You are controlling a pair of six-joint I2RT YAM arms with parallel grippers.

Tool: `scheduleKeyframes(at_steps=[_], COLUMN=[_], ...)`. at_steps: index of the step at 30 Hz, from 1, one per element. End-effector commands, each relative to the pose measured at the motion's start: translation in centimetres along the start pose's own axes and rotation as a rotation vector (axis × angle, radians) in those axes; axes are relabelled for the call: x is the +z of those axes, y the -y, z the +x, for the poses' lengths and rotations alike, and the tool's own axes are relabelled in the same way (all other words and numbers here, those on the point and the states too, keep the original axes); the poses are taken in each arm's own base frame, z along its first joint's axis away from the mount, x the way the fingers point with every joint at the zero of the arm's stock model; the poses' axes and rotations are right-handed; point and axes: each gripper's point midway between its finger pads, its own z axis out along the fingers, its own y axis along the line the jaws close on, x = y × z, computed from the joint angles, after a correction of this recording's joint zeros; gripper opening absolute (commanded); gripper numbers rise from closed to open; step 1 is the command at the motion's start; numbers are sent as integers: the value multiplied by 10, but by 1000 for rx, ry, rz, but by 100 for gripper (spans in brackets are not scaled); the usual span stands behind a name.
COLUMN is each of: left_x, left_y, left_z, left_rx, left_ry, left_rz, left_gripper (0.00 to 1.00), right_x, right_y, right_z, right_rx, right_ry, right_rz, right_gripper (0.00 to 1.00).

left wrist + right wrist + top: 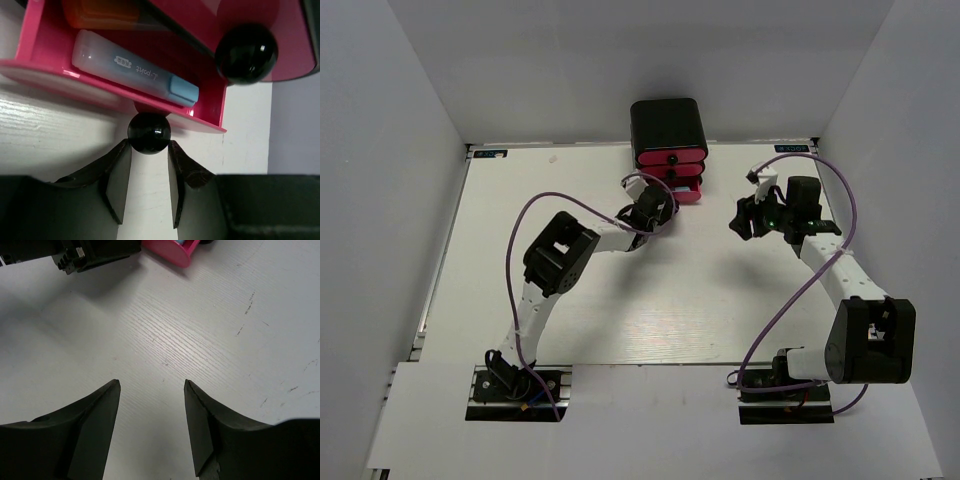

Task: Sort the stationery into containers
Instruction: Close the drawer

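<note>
The black cabinet (pixel 666 122) stands at the table's far edge with three pink drawers (pixel 670 160). The bottom drawer (pixel 210 107) is pulled out; a light blue marker (pixel 135 72) and an orange marker (pixel 100 12) lie in it. My left gripper (pixel 149 145) holds this drawer's round black knob (pixel 149 133) between its fingertips; in the top view it (pixel 665 205) sits right in front of the cabinet. My right gripper (pixel 152 385) is open and empty over bare table, to the right of the cabinet (pixel 745 218). No other stationery shows.
The middle drawer's knob (pixel 246 53) sits above and right of the held knob. A corner of the pink drawer (pixel 172 251) and the left arm (pixel 95 252) show at the top of the right wrist view. White walls enclose the table (pixel 620 300).
</note>
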Motion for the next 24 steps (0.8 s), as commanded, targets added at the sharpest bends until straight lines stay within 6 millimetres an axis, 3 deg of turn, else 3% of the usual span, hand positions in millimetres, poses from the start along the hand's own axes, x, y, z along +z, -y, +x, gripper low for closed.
scheduleKeyframes(at_steps=[1,10,13,24], left_x=[8,22,25,36], left_y=[10,5,15,15], left_z=[-29,-34,-39,-48], left_rx=[-84,-188,-199,-243], left_ry=[94,160,171,213], left_rz=[2,-4,20,23], left_gripper=[44,41,41,41], right_x=[-5,-4,-5,-5], right_y=[1,4,4,9], right_z=[-10,-3,-2,2], right_rx=[-15,-7,-9,-1], right_ry=[38,24,23,17], right_rz=[6,11,16,22], right_gripper=[60,60,60,60])
